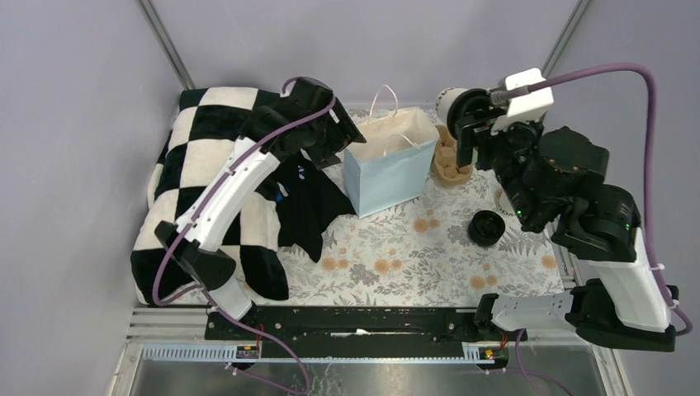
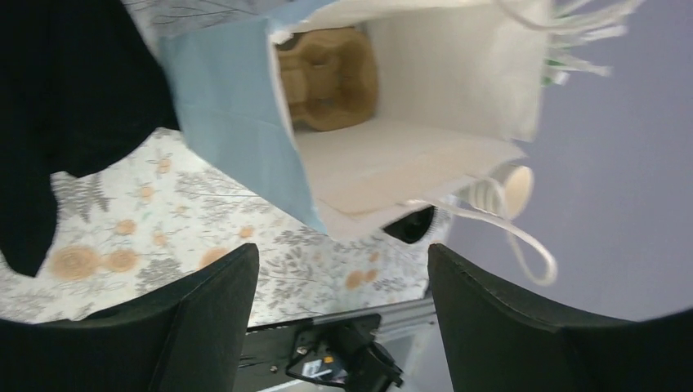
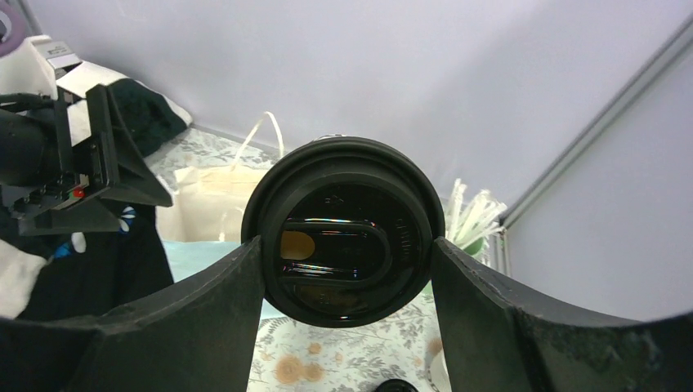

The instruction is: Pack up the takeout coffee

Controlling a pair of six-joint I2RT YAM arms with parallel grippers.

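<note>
The takeout coffee is held on its side in the air, behind the right end of the light blue paper bag. My right gripper is shut on the cup. In the right wrist view its round black lid faces the camera, squeezed between the two fingers of the right gripper. My left gripper is open beside the bag's left end, nothing between its fingers. In the left wrist view the left gripper looks into the open bag, where a brown cup carrier lies at the bottom.
A black-and-white checkered blanket and a black cloth cover the left side. Another brown cup carrier stands right of the bag. A loose black lid lies on the floral mat. White sticks stand at the back right.
</note>
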